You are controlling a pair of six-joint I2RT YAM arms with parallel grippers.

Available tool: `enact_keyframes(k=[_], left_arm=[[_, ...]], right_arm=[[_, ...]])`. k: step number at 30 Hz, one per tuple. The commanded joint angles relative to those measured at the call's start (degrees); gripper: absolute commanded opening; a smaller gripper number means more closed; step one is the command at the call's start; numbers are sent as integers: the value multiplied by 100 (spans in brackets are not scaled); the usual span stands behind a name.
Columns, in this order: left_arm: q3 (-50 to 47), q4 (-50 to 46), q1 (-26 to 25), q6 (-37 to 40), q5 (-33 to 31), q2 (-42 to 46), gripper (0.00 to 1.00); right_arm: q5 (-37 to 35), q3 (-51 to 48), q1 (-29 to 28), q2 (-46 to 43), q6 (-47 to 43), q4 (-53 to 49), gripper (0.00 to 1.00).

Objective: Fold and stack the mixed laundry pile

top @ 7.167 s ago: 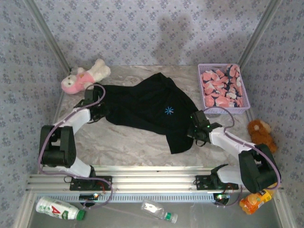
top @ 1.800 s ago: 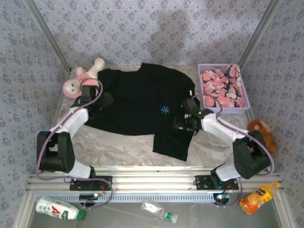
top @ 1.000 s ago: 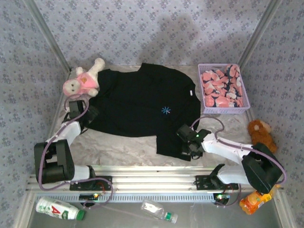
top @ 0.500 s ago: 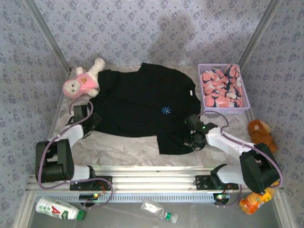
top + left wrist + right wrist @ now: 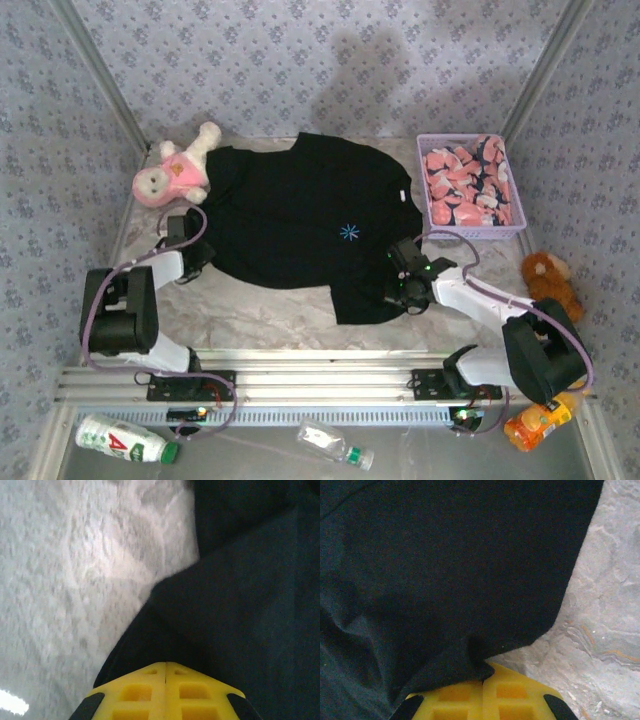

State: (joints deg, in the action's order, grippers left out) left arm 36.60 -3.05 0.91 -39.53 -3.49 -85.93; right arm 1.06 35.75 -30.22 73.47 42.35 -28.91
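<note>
Marbled table: both arms low, elbows bent; left gripper, spread earlier, now pinches black T-shirt edge; right gripper pinches hem.

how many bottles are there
3: white green-capped bottle at near left, clear bottle at near centre, orange drink bottle at near right, partly hidden.

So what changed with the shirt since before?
The shirt was bunched up; now it's pulled out flat toward the back. The left claw just closed on its left edge. The right claw keeps pinching the near right corner. The basket stayed put.
</note>
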Motion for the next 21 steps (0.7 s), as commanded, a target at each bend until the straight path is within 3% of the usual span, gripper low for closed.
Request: enact_keyframes(k=[1,8,10,13,17,19,21], left_arm=[[-127,-1002,-242,-35,-365,763,0],[-369,-2601,-836,-481,-721,2392,1],[-551,-2698,-848,-758,-756,2821,10],[-706,-2421,-847,-881,-980,3289,8],[-662,-1279,-833,-558,-1155,2924,16],[-455,-875,-740,-404,-1058,2388,15],[-245,-503,-670,-204,-939,1806,8]], right_arm=[[-48,217,23,111,-81,-138,0],[-119,253,34,260,-130,-117,0],[-128,255,41,294,-139,-130,0],[-192,283,38,305,-161,-159,0],[-170,306,61,315,-183,-107,0],[-164,312,65,321,-187,-53,0],[-232,287,63,343,-182,64,0]])
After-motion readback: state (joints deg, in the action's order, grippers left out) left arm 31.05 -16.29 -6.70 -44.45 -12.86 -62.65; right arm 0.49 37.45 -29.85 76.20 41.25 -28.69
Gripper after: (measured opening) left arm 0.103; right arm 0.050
